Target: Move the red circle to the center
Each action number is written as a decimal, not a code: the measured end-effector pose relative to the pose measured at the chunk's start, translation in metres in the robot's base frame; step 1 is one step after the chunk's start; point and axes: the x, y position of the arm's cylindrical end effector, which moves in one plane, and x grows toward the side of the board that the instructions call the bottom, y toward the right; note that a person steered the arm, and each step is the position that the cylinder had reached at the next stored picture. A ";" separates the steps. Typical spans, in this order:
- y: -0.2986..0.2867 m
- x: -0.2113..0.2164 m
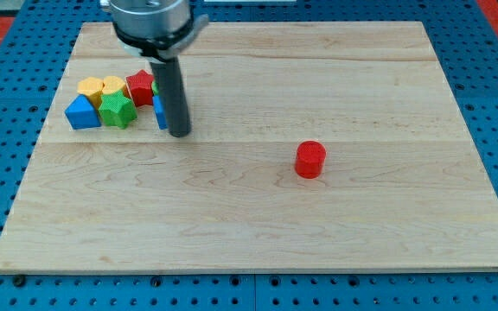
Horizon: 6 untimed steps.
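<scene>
Table (258, 242): a pale wooden table on a blue pegboard surround; most of its surface is bare, so any stray push sends a block a long way.
Rod and my tip (179, 133): the dark rod comes down from the view's top left, its end resting just right of the block cluster, well apart from the task's block. There is no claw on this arm, so nothing spreads or pinches; it can only push.
Red circle (310, 160): a red cylinder standing alone, right of the table's middle and slightly below it.
Risk, path: a straight line from my tip to the red circle would shove it further toward the view's right. I judge the tip must circle round to its right side first.
Risk, contact: an off-centre push on a round block may let it slip sideways off the tip.
Risk, cluster: leaving carelessly could drag a neighbour along.
Cluster: blue triangle (82, 112), green star (118, 110), red star (140, 86), and two yellow blocks (91, 86) whose shapes are hard to read.
Hidden: a blue block (158, 112) is mostly behind the rod, shape unclear; a green sliver beside it cannot be identified.
</scene>
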 end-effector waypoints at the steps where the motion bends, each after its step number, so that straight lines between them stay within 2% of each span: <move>1: 0.133 -0.021; 2: 0.241 0.002; 3: 0.189 0.065; 4: 0.094 0.056; 5: 0.045 0.032; 6: 0.106 0.049</move>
